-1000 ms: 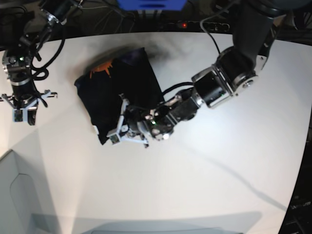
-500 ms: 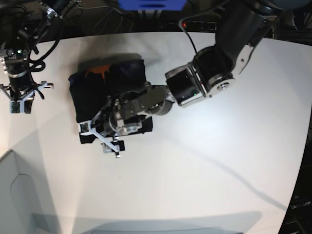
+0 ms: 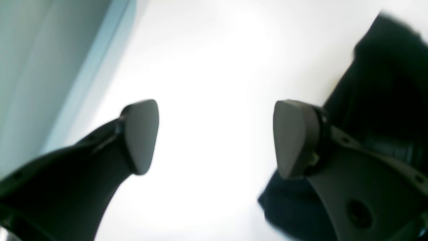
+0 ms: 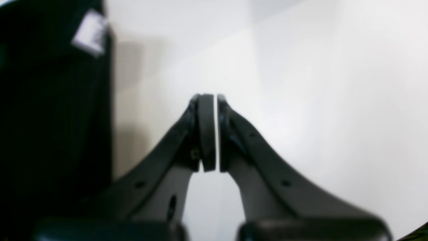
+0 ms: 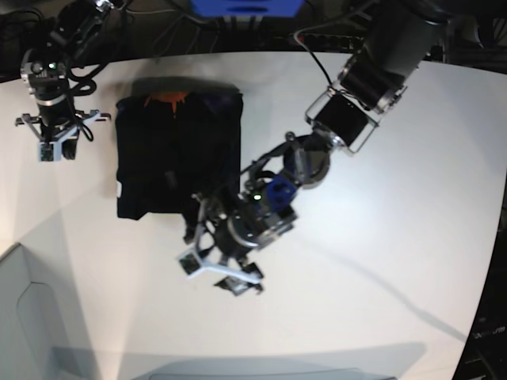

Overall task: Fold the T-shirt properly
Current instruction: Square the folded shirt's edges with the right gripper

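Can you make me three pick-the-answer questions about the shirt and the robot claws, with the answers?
1. Where is the T-shirt?
A. Lying on the white table
B. Hanging from a claw
C. On the floor

2. What colour is the patch at the shirt's collar?
A. Green
B. Orange
C. Pink

3. How is the left claw?
A. Shut tight
B. Holding the shirt
C. Wide open with nothing in it

Answers:
1 A: the base view shows it folded flat on the table.
2 B: an orange bit peeks out at the shirt's far edge.
3 C: its wrist camera shows only bare table between the two fingers. The right claw is the one that is shut.
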Controlling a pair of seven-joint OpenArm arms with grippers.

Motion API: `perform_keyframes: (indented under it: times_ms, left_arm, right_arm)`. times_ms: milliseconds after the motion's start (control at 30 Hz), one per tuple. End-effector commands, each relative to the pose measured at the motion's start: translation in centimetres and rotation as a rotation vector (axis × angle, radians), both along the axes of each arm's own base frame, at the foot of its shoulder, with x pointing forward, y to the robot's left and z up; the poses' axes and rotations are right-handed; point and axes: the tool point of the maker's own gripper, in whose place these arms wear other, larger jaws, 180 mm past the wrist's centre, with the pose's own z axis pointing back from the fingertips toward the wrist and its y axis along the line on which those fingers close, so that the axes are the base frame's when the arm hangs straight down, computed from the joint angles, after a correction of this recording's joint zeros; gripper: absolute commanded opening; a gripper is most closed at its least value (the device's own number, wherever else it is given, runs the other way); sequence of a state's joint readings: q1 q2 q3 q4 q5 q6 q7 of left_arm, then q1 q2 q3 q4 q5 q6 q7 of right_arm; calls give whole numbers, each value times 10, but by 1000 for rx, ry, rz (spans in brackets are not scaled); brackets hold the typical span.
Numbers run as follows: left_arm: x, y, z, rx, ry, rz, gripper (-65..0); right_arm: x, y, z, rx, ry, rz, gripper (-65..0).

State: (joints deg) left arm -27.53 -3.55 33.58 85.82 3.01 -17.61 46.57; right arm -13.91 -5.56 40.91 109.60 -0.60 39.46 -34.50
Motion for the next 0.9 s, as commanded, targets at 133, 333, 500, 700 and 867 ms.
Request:
perform_keyframes:
  times_ms: [133,333,500,700,867]
  left_arm:
    - [11,116,14,-62,-43,279,-141]
    - [-31,238,-14,-80,8,590,-141]
    - [-69,292,-43,-62,77,745,-141]
    - [-96,322,-58,-34,122,828,-141]
    - [-111,329,-69,-18,158,850,-142]
  right_arm:
    - [-6,18,-3,44,-12,11,-650]
    - [-18,49,-19,88,42,87,-650]
    - [-23,63,-25,105,62,124,-650]
    - [-29,66,-29,109,82,128,-650]
    - [-39,83,-36,133,113,174,-650]
